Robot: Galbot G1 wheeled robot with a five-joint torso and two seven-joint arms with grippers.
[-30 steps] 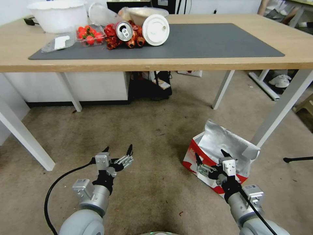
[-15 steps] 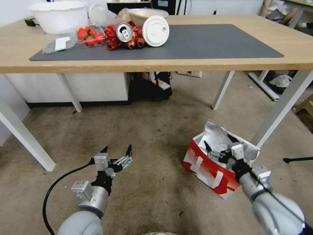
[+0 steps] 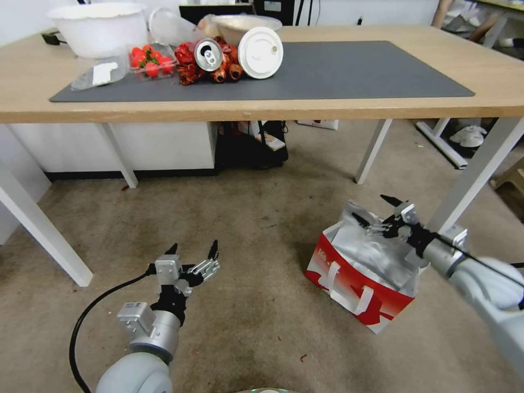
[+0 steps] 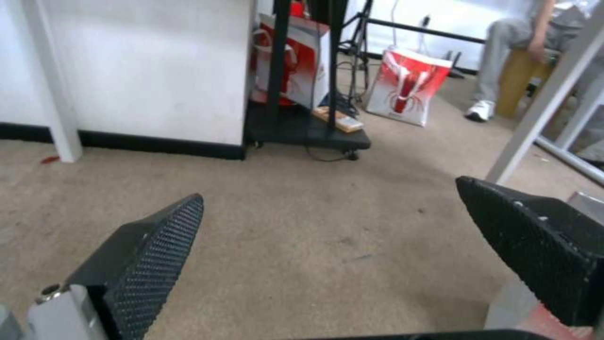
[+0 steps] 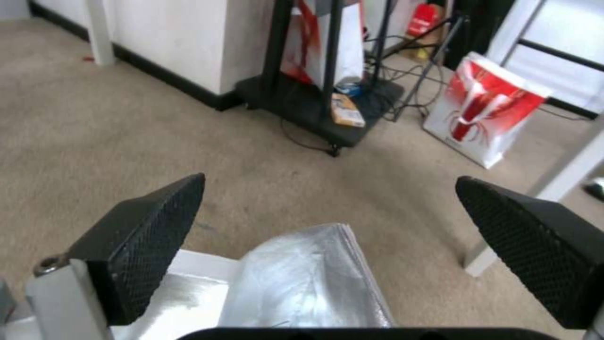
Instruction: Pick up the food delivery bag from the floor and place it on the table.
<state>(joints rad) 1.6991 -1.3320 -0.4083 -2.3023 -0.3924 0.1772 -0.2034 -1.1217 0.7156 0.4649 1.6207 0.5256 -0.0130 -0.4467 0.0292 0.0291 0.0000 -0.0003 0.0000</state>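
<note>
Over the food delivery bag [image 3: 360, 273] on the floor [image 3: 245, 218] I hold my right tool [image 3: 377, 212] spread, reach step; next needs a pinch on its rim.

Bag [image 3: 357, 273] on floor [image 3: 245, 218], right of table [image 3: 327, 106]

In the upper left of the head view sit a white bowl [image 3: 98, 26], a strawberry box [image 3: 150, 60], a can [image 3: 208, 53] and a round lid [image 3: 261, 52]. A dark shelf [image 3: 252, 143] stands centre, with white shoes [image 3: 468, 135] at the right edge.

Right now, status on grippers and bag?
Right gripper open, above bag's foil rim, not gripping. Left gripper open, idle over floor. Bag upright beside table leg.
</note>
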